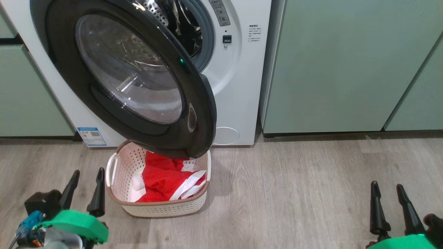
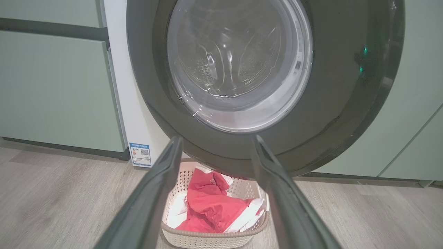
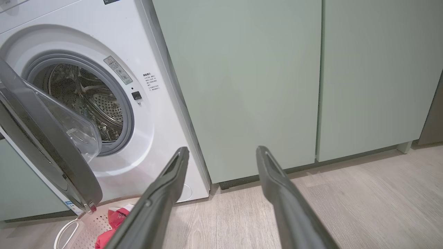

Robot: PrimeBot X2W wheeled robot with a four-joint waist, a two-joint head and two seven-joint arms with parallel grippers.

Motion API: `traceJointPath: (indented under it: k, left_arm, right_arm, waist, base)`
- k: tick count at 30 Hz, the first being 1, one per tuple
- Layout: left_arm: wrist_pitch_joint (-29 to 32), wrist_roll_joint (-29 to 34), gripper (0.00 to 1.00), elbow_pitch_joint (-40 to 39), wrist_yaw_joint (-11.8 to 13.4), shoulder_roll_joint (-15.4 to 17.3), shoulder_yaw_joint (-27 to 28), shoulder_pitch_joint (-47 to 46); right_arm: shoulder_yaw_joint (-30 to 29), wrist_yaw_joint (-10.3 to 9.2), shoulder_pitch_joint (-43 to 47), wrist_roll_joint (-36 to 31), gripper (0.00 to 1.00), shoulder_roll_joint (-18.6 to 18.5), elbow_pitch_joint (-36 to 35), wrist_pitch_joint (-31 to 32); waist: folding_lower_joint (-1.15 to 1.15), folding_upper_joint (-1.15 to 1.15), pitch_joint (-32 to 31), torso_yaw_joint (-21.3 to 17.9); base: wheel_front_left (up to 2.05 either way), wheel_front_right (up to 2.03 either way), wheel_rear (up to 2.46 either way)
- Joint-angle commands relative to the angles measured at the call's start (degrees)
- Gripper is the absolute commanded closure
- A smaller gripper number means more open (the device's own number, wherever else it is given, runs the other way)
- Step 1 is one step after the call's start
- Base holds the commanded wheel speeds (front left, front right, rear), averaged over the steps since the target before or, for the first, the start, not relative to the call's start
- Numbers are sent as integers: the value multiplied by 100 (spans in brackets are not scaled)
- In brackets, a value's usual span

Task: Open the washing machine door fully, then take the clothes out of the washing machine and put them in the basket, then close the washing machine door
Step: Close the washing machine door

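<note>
jaws spread and empty on left gripper (image 1: 88, 171) and right gripper (image 1: 387, 184), both low, pointing forward

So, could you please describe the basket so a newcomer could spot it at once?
Find the white washing machine between pale green cabinets; its black-rimmed door hangs open. On the floor beneath that door sits the basket. It is the cream perforated tub with a brown rim, holding red clothes.
</note>
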Motion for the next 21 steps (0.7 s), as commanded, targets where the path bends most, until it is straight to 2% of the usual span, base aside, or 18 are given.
traceJointPath:
  k: [1,2,3,6,13,21]
  left_arm:
    - [-53,82,0,-145,6,123,196,-222]
    - [-53,91,0,-135,6,119,177,-228]
    - [-53,101,0,-127,6,114,159,-235]
    - [-53,134,0,-86,6,93,110,-279]
    - [-53,208,0,34,6,-4,-27,-431]
    - [-53,284,0,206,6,-140,-229,-608]
  right_arm:
    - [130,-3,-156,-39,0,-96,-161,-53]
    - [124,-3,-170,19,9,-94,-140,-53]
    - [96,-3,-199,88,35,-93,-135,-53]
    - [-109,-3,-336,328,100,-99,-201,-53]
    - [-129,-3,-947,420,100,-358,-506,-53]
    - [671,-3,-2009,447,100,-758,-729,-53]
  waist:
    - [0,0,6,9]
    - [0,0,10,21]
    - [0,0,18,35]
    - [0,0,67,123]
    - [0,0,199,514]
    - [0,0,349,1154]
  base:
    - [0,0,0]
    - [0,0,0]
    - [0,0,0]
    - [0,0,0]
    - [0,0,0]
    - [0,0,0]
